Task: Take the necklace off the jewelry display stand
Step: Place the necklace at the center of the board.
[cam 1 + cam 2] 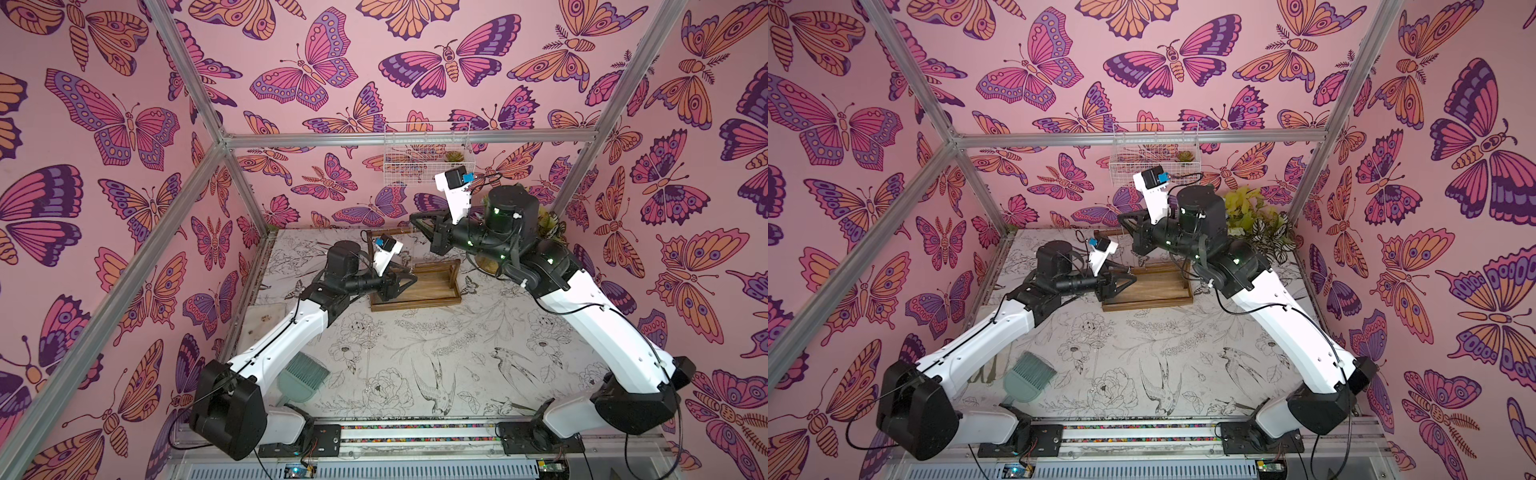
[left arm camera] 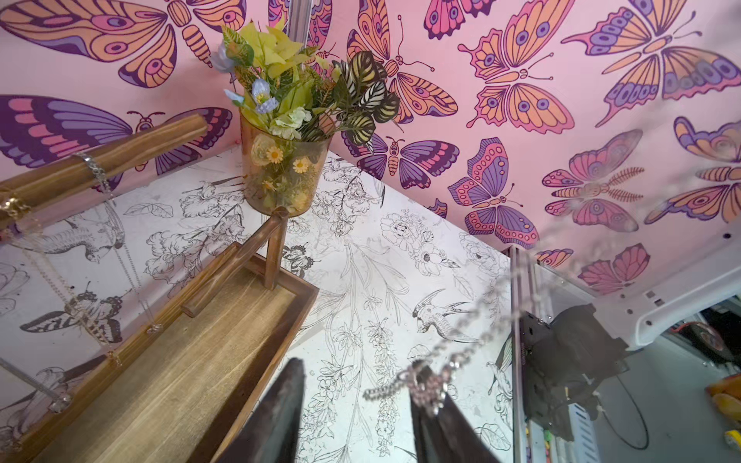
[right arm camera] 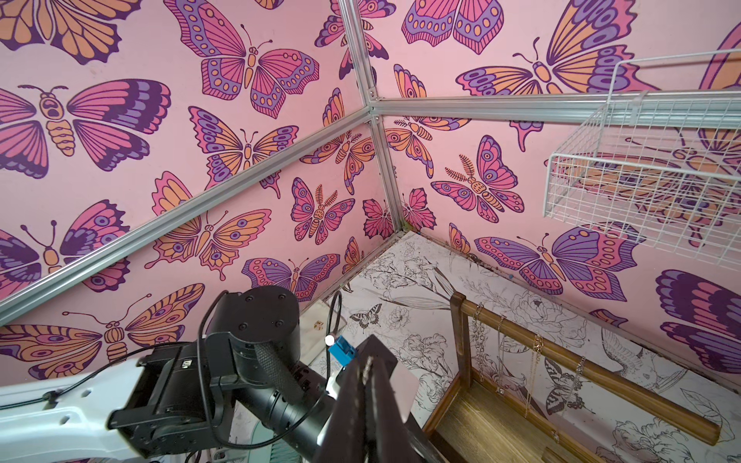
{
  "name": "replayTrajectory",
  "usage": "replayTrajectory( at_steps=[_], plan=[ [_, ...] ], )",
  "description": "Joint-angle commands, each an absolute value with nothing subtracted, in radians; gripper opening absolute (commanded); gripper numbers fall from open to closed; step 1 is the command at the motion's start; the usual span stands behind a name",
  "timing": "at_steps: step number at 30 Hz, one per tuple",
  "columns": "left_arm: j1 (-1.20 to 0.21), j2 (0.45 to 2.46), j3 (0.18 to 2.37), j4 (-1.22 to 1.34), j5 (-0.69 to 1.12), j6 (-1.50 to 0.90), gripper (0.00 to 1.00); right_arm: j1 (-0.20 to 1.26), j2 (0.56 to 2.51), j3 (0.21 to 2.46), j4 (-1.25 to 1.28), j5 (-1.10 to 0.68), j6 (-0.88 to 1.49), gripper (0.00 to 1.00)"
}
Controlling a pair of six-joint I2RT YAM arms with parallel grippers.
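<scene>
The dark wooden jewelry display stand (image 1: 432, 291) (image 1: 1154, 291) sits at the back of the table. Several thin chains (image 2: 94, 168) (image 3: 477, 332) hang from its crossbar (image 2: 120, 148). My right gripper (image 1: 412, 217) (image 3: 369, 356) is raised above the stand's left end, shut on a sparkly silver necklace (image 2: 453, 356). The chain slopes down from it, clear of the stand in the left wrist view. Its lower end and pendant (image 2: 431, 385) drape over one fingertip of my left gripper (image 2: 359, 362) (image 1: 413, 277). That gripper's jaws stand apart, with the necklace's end reaching in between them.
An amber vase of flowers (image 2: 280, 176) (image 1: 1254, 216) stands beside the stand's right end. A white wire basket (image 1: 426, 153) hangs on the back wall above the right arm. A green hand brush (image 1: 301, 376) lies near the left arm's base.
</scene>
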State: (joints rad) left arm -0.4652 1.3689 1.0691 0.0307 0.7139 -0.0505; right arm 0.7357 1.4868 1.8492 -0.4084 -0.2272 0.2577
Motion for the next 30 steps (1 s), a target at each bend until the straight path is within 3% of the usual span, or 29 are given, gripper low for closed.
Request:
replayTrajectory(
  at_steps=[1,4,12,25,30],
  plan=[
    [-0.470,1.345,1.073,0.059,0.717,-0.046,0.34,0.745,1.492,1.882,-0.400,-0.212,0.253,0.00],
    [-0.471,1.341,1.071,0.062,0.725,-0.045,0.25,0.744,1.491,1.882,-0.398,-0.211,0.253,0.00],
    [-0.472,1.327,1.068,0.067,0.713,-0.049,0.19,0.743,1.489,1.887,-0.402,-0.212,0.252,0.00],
    [-0.486,1.318,1.039,0.069,0.695,-0.070,0.00,0.743,1.482,1.878,-0.404,-0.215,0.253,0.00],
    [-0.492,1.311,1.032,0.070,0.686,-0.070,0.00,0.743,1.482,1.875,-0.405,-0.217,0.254,0.00]
  ],
)
